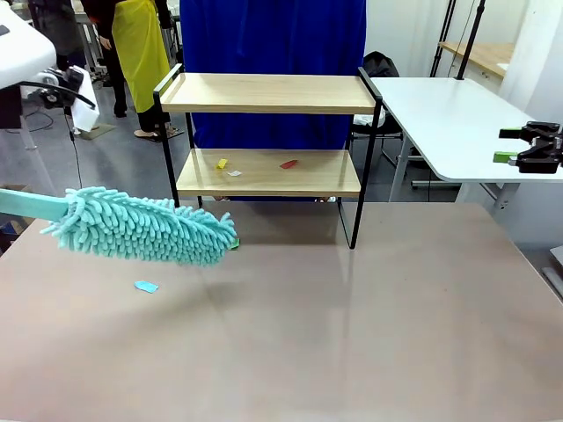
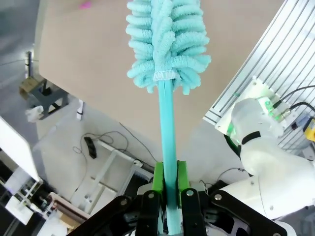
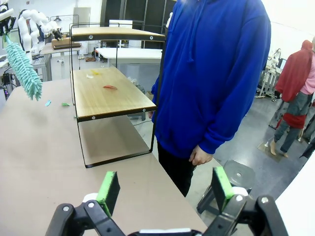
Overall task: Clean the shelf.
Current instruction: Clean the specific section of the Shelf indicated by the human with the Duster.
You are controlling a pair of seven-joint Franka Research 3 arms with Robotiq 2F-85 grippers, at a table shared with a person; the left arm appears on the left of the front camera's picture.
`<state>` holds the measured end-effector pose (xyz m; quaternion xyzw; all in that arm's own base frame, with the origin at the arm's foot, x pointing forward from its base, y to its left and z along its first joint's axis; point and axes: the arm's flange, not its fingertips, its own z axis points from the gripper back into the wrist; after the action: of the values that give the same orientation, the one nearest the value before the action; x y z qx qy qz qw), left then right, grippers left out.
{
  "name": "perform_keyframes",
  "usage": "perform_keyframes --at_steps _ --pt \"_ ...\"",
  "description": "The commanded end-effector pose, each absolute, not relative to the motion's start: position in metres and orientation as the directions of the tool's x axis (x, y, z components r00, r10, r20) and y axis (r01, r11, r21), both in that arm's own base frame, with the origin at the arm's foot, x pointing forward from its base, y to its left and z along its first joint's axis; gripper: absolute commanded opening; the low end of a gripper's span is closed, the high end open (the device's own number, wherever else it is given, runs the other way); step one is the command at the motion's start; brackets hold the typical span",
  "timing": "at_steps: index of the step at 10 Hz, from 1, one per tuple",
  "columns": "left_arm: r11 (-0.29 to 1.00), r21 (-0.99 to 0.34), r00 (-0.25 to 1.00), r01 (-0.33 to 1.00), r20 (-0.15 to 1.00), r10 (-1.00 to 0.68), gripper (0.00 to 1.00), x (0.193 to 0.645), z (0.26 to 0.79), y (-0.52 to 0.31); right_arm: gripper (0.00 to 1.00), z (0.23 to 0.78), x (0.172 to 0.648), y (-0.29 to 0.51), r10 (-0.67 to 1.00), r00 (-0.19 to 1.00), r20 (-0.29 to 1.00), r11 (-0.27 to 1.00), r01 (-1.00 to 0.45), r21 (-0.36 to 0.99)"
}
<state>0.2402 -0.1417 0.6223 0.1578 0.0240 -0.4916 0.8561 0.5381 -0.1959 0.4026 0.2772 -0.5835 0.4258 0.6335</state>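
The shelf stands upright far across the table, scraps, perhaps paper, on its lower board

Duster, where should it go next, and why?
Probably swing right to the shelf, onto its lower board. The left hand grips the duster left of it, above the table, while red, yellow and white scraps lie on that board.

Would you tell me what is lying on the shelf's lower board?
On the lower board: a yellow scrap, a white scrap and a red scrap. Only the black frame's legs hide thin slivers of it.
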Motion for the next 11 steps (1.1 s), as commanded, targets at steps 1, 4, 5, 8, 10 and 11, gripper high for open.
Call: perform_keyframes --at_steps 1,4,5,8,10,11 --pt "0.492 0.243 0.536 0.836 -0.169 -0.827 0.13 0.2458 0.6228 -0.1319 1.00 0.4047 0.5374 -0.1943 0.217 -0.047 0.975 0.482 -0.863 -0.149" --pt "0.492 0.243 0.536 0.836 -0.169 -0.827 0.13 0.2458 0.6228 -0.1319 1.00 0.4047 0.5374 -0.1943 0.217 -0.047 0.975 0.482 -0.863 -0.149" --pt "0.492 0.243 0.536 0.836 -0.169 -0.827 0.13 0.2458 0.6228 -0.1319 1.00 0.4047 0.5374 -0.1943 0.217 -0.047 0.975 0.482 -0.863 -0.149" --pt "0.492 0.243 0.536 0.836 -0.169 -0.827 0.13 0.2458 0.6228 -0.1319 1.00 0.4047 0.5374 -0.1943 0.217 -0.047 0.975 0.482 -0.863 -0.149" --pt "0.492 0.243 0.536 0.836 -0.169 -0.827 0.13 0.2458 0.6228 -0.1319 1.00 0.4047 0.5374 -0.1943 0.217 -0.047 0.975 0.482 -0.863 -0.149" --pt "0.492 0.243 0.536 0.836 -0.169 -0.827 0.13 0.2458 0.6228 -0.1319 1.00 0.4047 0.5374 -0.1943 0.217 -0.047 0.975 0.482 -0.863 -0.149"
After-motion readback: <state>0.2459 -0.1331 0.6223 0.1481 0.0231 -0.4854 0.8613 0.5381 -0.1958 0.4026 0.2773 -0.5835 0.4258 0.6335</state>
